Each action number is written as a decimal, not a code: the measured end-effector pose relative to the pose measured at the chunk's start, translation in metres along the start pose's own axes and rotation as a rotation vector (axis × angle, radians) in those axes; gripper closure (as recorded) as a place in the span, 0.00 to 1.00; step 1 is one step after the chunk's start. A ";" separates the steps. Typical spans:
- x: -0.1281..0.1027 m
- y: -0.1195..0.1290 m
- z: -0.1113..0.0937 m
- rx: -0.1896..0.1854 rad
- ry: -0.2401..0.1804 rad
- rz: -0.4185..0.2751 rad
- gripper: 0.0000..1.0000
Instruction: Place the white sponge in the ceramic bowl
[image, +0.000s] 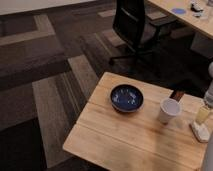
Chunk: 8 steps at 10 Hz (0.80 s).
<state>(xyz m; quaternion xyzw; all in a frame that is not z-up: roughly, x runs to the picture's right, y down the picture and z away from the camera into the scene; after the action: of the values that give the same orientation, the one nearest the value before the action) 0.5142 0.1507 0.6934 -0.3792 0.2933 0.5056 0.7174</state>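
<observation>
Camera view gives me the sponge (200, 133), a small whitish block at the table's (125, 137) right edge. The gripper (202, 115) hangs just above it; I cannot tell its grip.

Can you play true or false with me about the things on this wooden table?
1. The white sponge is inside the ceramic bowl. False: it lies on the table near the right edge.
2. The white cup stands between the bowl and the sponge. True.
3. The tool hangs over the bowl. False: it is at the table's right edge, just above the sponge.
4. A black chair stands beyond the table. True.
</observation>
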 end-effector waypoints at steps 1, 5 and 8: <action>0.002 -0.003 0.006 -0.011 0.001 0.001 0.35; -0.005 -0.003 0.022 0.041 -0.082 -0.030 0.35; -0.010 0.007 0.034 0.073 -0.153 -0.020 0.35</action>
<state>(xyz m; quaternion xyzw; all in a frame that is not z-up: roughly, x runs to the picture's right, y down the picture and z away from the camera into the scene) 0.5052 0.1757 0.7181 -0.3158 0.2519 0.5149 0.7561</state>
